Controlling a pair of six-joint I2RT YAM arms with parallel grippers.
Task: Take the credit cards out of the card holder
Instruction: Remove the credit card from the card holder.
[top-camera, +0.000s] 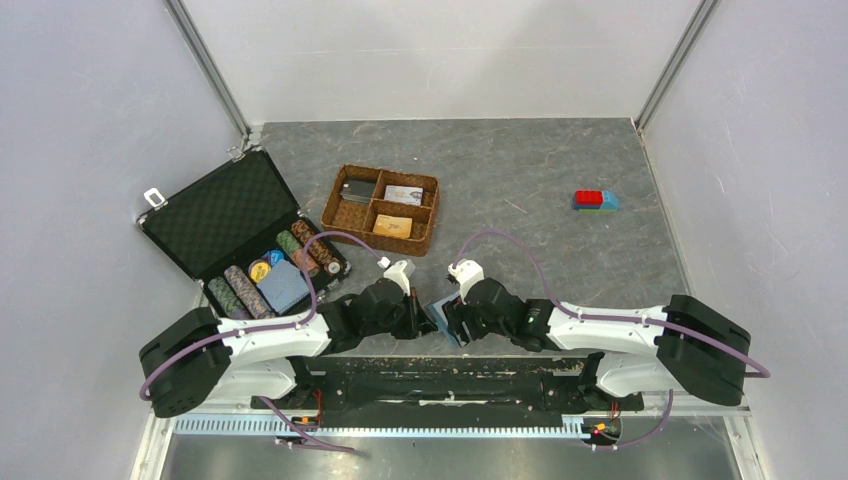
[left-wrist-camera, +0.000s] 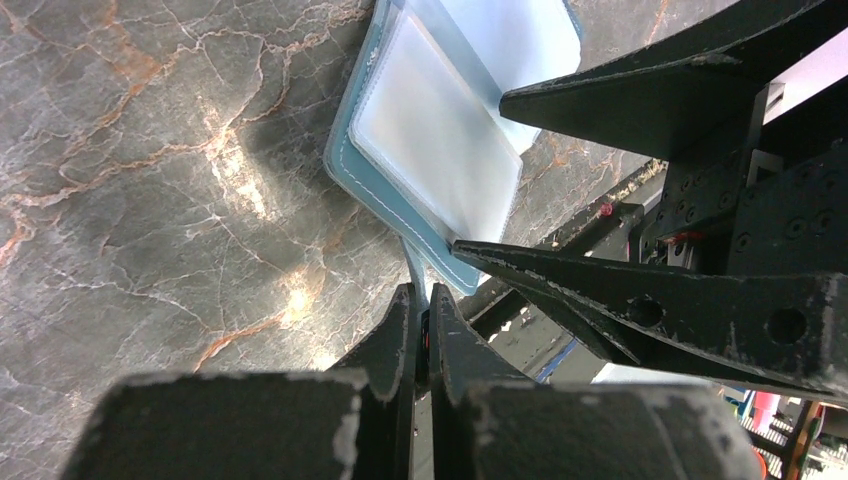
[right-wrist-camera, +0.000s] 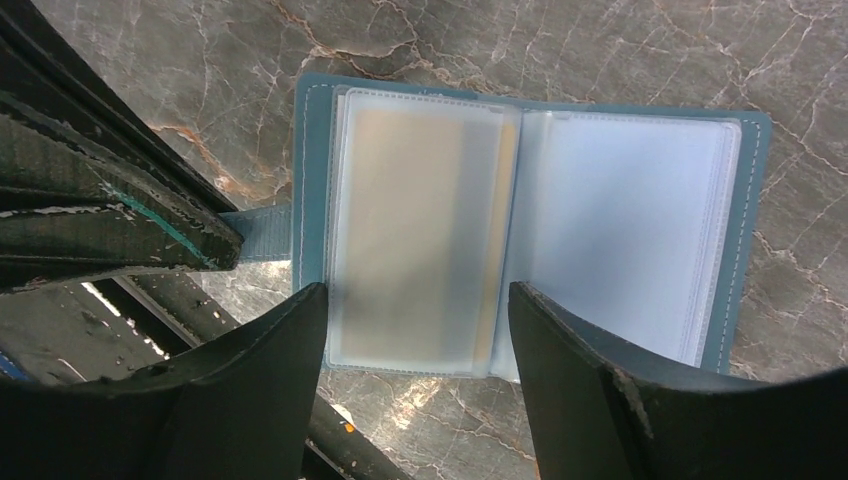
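The light-blue card holder is held open at a slant above the grey marble table, and it shows small between the two grippers in the top view. Its left page holds a yellowish-orange credit card behind a frosted sleeve. The right page looks pale blue, and I cannot tell whether it holds a card. My left gripper is shut on the holder's thin blue strap tab at its left edge. My right gripper is open, its fingers standing either side of the left page's near edge, over the card.
A brown wicker tray with cards in its compartments stands behind the grippers. A black foam-lined case with poker chips lies open at the left. A red and blue toy brick sits at the far right.
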